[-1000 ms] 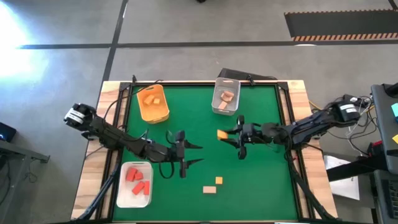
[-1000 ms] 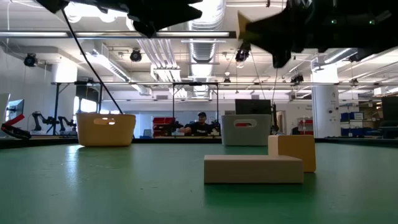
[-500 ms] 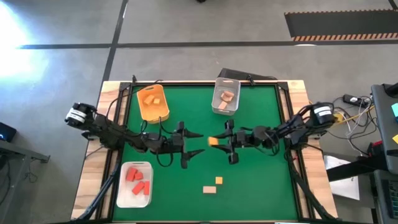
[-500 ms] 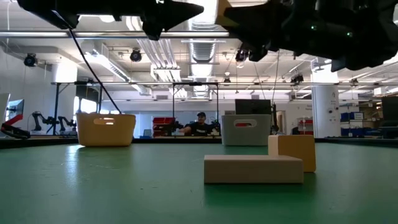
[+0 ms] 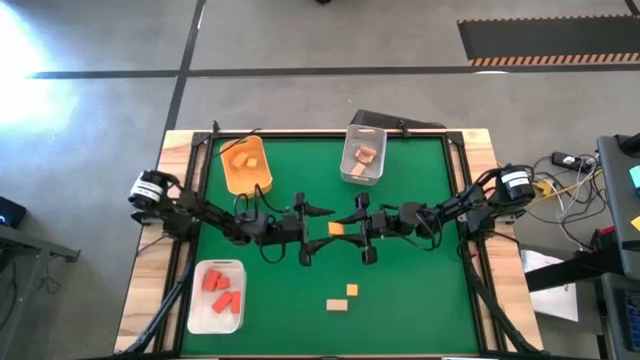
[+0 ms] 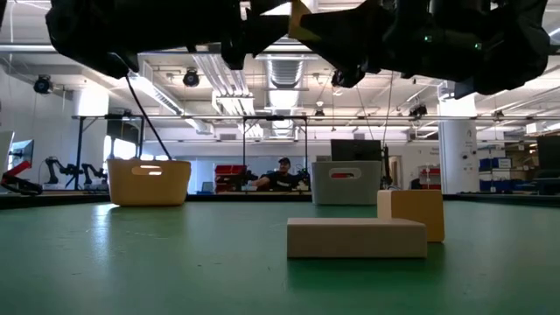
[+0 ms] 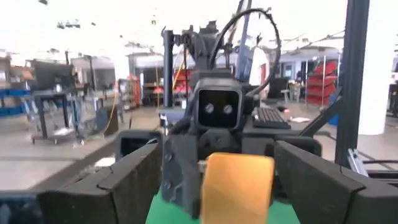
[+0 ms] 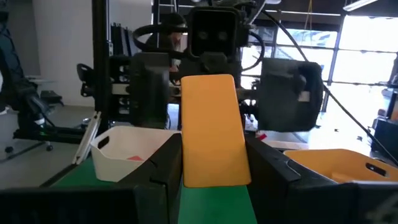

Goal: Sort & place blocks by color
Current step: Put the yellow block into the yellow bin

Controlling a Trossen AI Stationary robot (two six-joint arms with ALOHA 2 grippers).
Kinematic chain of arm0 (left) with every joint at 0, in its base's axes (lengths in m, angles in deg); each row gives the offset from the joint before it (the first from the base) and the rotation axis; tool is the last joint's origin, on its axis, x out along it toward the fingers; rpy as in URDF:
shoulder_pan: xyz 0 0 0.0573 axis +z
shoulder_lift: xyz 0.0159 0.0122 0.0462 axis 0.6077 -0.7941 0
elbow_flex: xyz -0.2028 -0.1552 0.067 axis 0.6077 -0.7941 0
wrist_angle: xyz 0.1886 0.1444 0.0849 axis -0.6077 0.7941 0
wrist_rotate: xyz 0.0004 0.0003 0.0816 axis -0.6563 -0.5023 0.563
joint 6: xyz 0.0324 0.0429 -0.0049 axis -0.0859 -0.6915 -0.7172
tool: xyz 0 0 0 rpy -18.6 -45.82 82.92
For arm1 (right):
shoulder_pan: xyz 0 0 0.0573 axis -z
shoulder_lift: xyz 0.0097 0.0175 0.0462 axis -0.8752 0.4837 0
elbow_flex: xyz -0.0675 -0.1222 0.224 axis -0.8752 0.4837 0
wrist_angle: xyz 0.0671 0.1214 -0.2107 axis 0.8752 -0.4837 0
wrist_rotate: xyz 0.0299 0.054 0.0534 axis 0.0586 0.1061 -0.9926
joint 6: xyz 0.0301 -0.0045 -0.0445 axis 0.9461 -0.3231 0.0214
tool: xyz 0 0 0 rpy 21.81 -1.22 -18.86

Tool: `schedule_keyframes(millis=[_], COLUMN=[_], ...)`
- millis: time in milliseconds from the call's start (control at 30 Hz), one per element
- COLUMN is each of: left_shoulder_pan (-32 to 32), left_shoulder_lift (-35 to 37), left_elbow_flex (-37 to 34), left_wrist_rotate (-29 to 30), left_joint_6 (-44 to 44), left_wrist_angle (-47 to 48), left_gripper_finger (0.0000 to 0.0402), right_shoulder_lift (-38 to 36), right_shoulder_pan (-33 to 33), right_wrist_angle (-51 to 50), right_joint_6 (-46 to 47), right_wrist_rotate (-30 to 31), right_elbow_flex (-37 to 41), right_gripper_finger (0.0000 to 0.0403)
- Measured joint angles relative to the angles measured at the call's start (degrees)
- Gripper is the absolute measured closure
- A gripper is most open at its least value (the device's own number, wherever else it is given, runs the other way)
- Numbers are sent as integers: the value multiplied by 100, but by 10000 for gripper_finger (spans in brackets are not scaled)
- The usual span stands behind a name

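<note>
Right pincer (image 5: pixel 352 228) grips the yellow-orange block (image 5: pixel 336 229) mid-air, long axis upright, broad face toward the left pincer (image 5: pixel 315 228) — spread wide, empty, directly facing it.

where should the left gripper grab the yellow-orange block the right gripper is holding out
Judging by the pose, on the free end of the yellow-orange block, the half sticking up above the right gripper's fingers. Come straight in from the left arm's side, with the open fingers closing on the block's two narrow sides. The right gripper covers the lower end, so only the upper end is exposed.
</note>
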Motion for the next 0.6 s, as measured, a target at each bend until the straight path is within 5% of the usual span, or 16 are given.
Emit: schedule_keyframes(millis=[200, 467, 600], left_shoulder_pan=[2, 13, 42], left_shoulder_lift=[-58, -51, -50], left_elbow_flex=[3, -1, -3], left_wrist_rotate=[-18, -13, -3], left_joint_6=[-80, -61, -41], left_wrist_angle=[-166, -148, -134], left_gripper_finger=[149, 288, 287], right_shoulder_lift=[9, 9, 9], right_shoulder_pan=[0, 0, 0], right_wrist_angle=[-9, -9, -12], right_joint_6=[-3, -45, -62], right_wrist_rotate=[5, 64, 170], right_elbow_flex=[11, 9, 9], right_gripper_finger=[283, 271, 222])
